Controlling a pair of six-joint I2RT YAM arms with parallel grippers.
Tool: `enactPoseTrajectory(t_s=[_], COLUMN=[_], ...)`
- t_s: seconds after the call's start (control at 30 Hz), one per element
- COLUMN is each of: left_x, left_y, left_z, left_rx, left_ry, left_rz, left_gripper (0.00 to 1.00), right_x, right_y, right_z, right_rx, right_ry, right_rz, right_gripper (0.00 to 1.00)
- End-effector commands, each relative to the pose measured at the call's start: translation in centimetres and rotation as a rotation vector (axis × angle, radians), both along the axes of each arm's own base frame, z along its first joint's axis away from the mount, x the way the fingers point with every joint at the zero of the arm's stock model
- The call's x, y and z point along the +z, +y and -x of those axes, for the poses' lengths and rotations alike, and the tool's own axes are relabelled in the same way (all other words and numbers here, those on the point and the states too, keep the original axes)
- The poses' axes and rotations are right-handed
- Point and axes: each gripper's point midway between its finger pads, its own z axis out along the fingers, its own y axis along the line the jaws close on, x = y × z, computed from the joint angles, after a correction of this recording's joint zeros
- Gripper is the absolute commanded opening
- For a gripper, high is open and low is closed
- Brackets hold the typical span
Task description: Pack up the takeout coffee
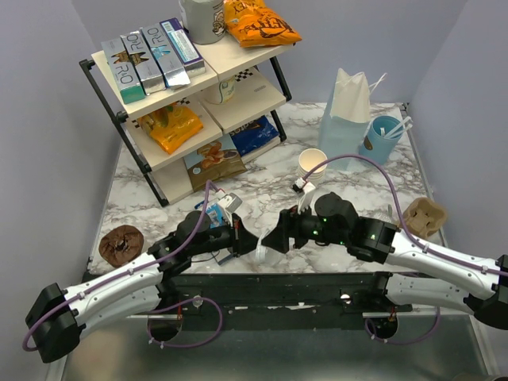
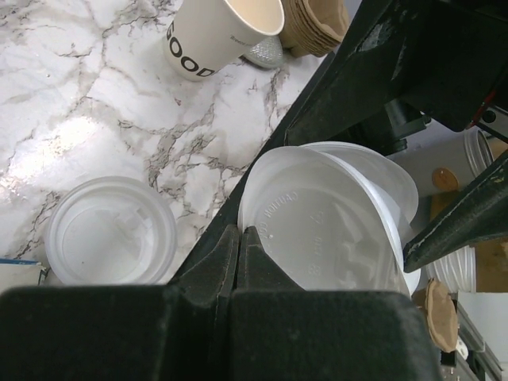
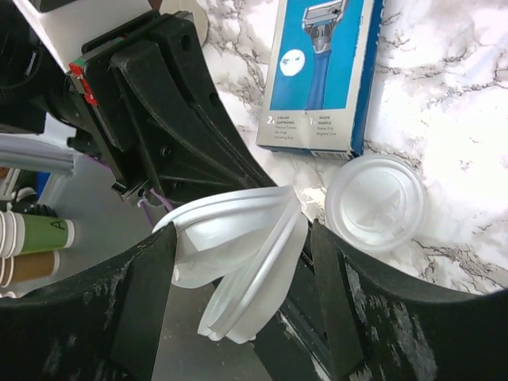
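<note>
White plastic is the story here: a nested clump of lids [image 2: 333, 230] hangs in the air between the two arms, right at the near edge of the tabletop [image 1: 270, 178]. The left jaws are pressed together on the clump's rim, pinching it, and that looks like the anchor hold. The right jaws stand spread, one finger on each side of the same clump. They flank it and don't appear to squeeze it.

My read is that the lids are stuck one inside another, so one arm steadies the clump while the other works a single lid free.

And the takeout coffee [image 1: 312, 163]? It stands upright on the tabletop well beyond the jaws, just in front of the blue paper bag [image 1: 345, 127], mouth open with no lid on it yet. One loose lid [image 2: 111, 230] lies flat on the marble just beside a razor box [image 3: 321, 71], close under the arms. Capping looks unfinished, and the cup is not yet in any bag.
</note>
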Motion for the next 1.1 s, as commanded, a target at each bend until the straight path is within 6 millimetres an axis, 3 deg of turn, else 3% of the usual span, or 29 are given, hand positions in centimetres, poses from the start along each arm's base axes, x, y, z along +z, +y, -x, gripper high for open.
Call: enactPoseTrajectory(t_s=[0.0,0.4,0.53,0.67,0.83,1.07], left_x=[2.2,-4.1,-4.7,-5.0,-5.1,-4.9], left_y=[-0.1,2.9,3.2,3.4,3.6,3.6], left_z=[-0.2,-1.4,-1.6,-2.0,-2.2,-2.3], left_rx=[0.032,0.214,0.241,0.272,0.295,0.290], left_ry=[-0.003,0.144,0.163,0.170,0.175,0.162], left_rz=[0.035,-0.189,-0.210,-0.223,-0.226,-0.227], left_gripper=[0.00,0.00,0.00,0.00,0.00,0.00], right_x=[-0.5,-1.1,0.1,0.0,-2.4,-3.0], right_y=[-1.6,-5.0,-3.4,-1.6,-0.5,0.4], right_z=[-1.7,-0.1,1.5,2.8,2.2,1.3], right_rx=[-0.113,-0.185,-0.049,0.080,0.090,0.089], right_ry=[-0.038,0.045,0.041,0.071,0.108,0.096], right_rz=[0.037,0.037,-0.008,-0.011,0.088,0.126], right_gripper=[0.76,0.78,0.77,0.76,0.71,0.70])
